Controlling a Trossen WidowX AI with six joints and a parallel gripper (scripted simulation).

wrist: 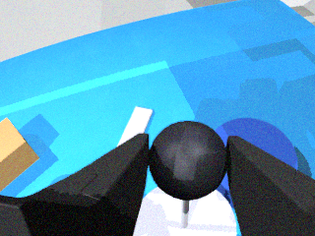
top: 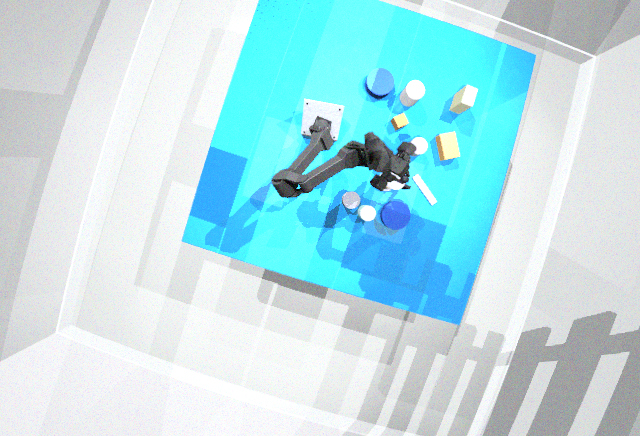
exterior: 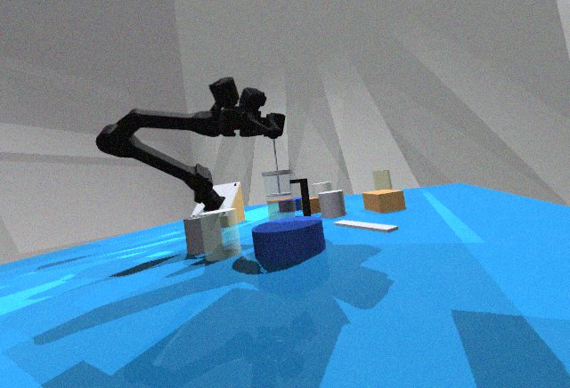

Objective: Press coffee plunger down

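- While the black knob (wrist: 188, 159) of the plunger sits squeezed between the two dark fingers, the gripper (wrist: 187, 164) is clenched on it, a finger touching each side of the ball.
- A thin rod (exterior: 275, 163) runs straight down from the knob to the lid of the coffee press (exterior: 278, 192), so the plunger stands raised high above the glass.
- The press stands upright on the blue table (exterior: 414, 282), near the middle of the cluster of objects, with a black handle (exterior: 304, 195) on its right side in the exterior view.
- From the wrist view, the pale round top of the press (wrist: 187, 232) lies directly below the knob.
- The arm (exterior: 160, 121) reaches out level from its base on the left, with the wrist above the press.
- Near the press, toward the camera in the exterior view, sits a dark blue disc (exterior: 289, 242), and left of that a grey block (exterior: 195, 235) touching a clear cup (exterior: 223, 235).
- To the right lie a flat white bar (exterior: 365, 225) and a grey cylinder (exterior: 331, 203).
- Farther right stands an orange box (exterior: 383, 200), with a pale green block (exterior: 382, 179) behind it.
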